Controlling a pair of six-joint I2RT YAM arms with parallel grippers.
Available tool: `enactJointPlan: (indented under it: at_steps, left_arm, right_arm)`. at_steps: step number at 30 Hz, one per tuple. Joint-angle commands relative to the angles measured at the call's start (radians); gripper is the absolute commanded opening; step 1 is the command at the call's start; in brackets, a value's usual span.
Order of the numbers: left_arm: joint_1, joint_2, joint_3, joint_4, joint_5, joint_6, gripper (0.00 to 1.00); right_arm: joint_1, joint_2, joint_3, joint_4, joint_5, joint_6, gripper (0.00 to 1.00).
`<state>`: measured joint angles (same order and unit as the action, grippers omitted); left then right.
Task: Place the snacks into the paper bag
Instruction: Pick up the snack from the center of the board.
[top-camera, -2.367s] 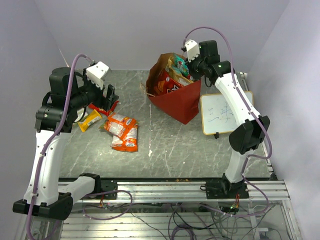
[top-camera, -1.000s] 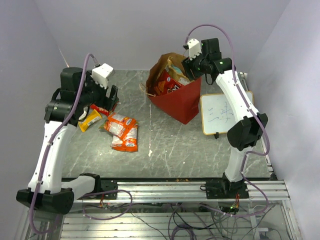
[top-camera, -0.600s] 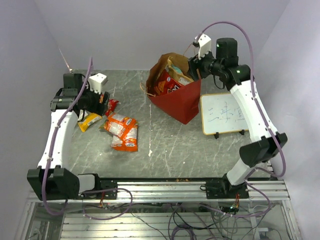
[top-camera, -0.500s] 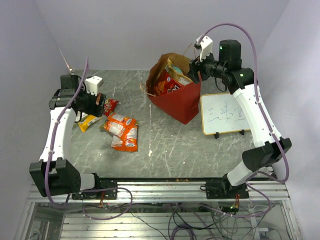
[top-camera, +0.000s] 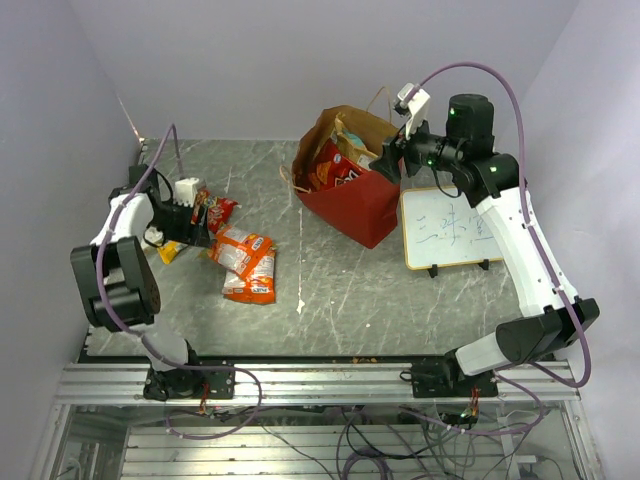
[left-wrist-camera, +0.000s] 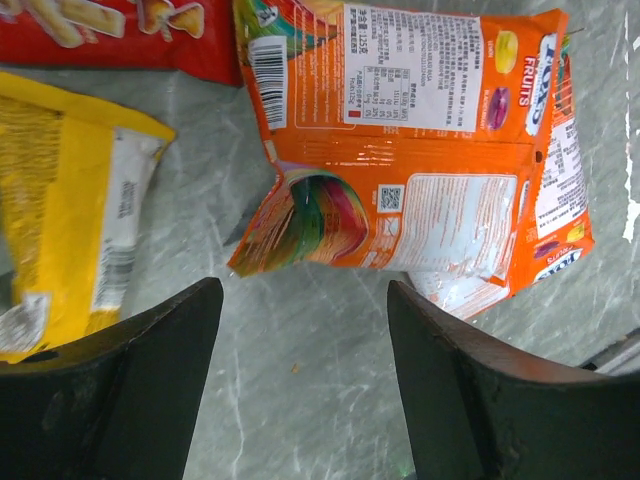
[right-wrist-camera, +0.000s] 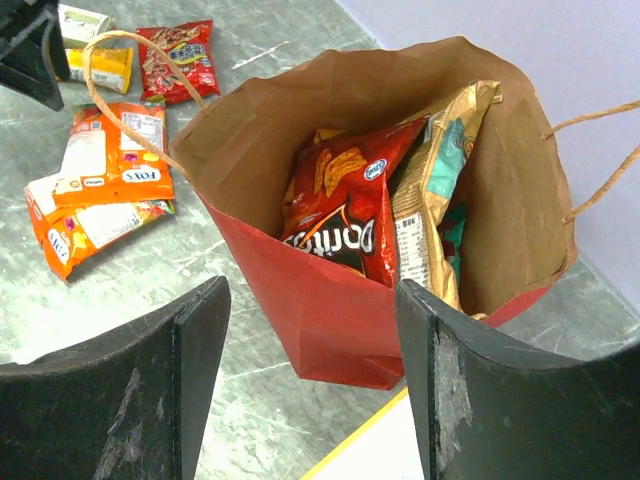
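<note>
Paper bag (right-wrist-camera: 330, 325): it is standing open on the far half of the table (top-camera: 380, 290), a little right of the middle. Its red side is facing the near edge.
Handles (right-wrist-camera: 115, 80): one thin paper loop is sticking out on each side of the bag's top.
Red chip bag (right-wrist-camera: 345, 215): it is standing up inside the paper bag, in the middle.
Brown pouch (right-wrist-camera: 435, 170): it is standing inside the bag too, touching the red chip bag and showing its white labels.
Teal pack (right-wrist-camera: 452, 238): a bit of it is peeking out inside the bag, next to the brown pouch.
Right gripper (top-camera: 388, 162): it is hanging in the air by the bag's top rim, on the side closer to the right edge. Its two fingers (right-wrist-camera: 130, 390) are spread wide and are holding nothing.
Left gripper (top-camera: 197, 218): it is hanging low near the left edge, between the yellow pack and the orange packs. Its fingers are spread wide and are holding nothing.
Orange packs (left-wrist-camera: 420, 200): they are lying flat in a small pile on the left half of the table, one partly on top of another.
Yellow pack (left-wrist-camera: 70, 230): it is lying flat close to the left edge.
Red pack (left-wrist-camera: 120, 30): it is lying flat toward the far left corner, just beside the orange packs.
Whiteboard (top-camera: 450, 228): it is sitting by the right edge, just beside the bag.
</note>
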<state>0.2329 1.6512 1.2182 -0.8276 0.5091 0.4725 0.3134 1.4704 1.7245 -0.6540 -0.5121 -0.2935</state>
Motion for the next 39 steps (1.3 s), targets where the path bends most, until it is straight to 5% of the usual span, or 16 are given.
enactJointPlan:
  at_steps: [1,16,35,39]
  left_arm:
    - [0.005,0.090,0.042,-0.009,0.103,0.022,0.77]
    - [0.000,0.290,0.070,-0.012,0.220,0.044,0.74]
    - [-0.062,0.172,0.099,-0.098,0.221,0.127,0.08]
    - [-0.089,0.088,0.102,-0.111,0.187,0.141,0.07]
  right_arm:
    - [-0.003,-0.029,-0.019,0.031,-0.020,-0.006,0.67]
    - [-0.003,-0.033,-0.045,0.043,-0.015,-0.001,0.69]
    - [-0.003,0.002,-0.043,0.044,-0.041,0.008,0.70]
    - [-0.002,0.013,-0.043,0.048,-0.054,0.010,0.70]
